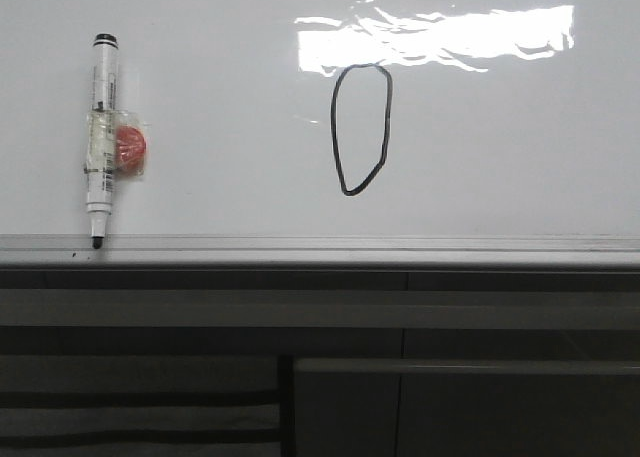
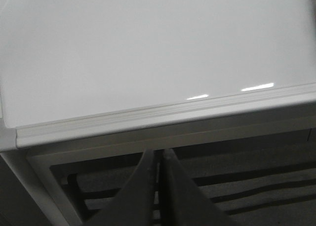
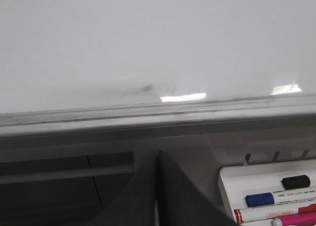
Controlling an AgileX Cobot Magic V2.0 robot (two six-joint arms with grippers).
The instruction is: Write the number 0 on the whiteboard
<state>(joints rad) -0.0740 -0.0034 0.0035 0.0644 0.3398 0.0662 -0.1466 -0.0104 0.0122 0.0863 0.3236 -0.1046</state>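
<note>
The whiteboard [image 1: 200, 97] stands upright, so its bottom rail [image 1: 320, 245] serves as a shelf. The 0 [image 1: 362, 129] is closed and finished, right of the board's middle under the glare. A marker [image 1: 102, 137] stands tip-down on the rail near its left end, parked. Both grippers, left [image 2: 159, 186] and right [image 3: 158, 191], hang below the rail, fingers together, holding nothing.
</note>
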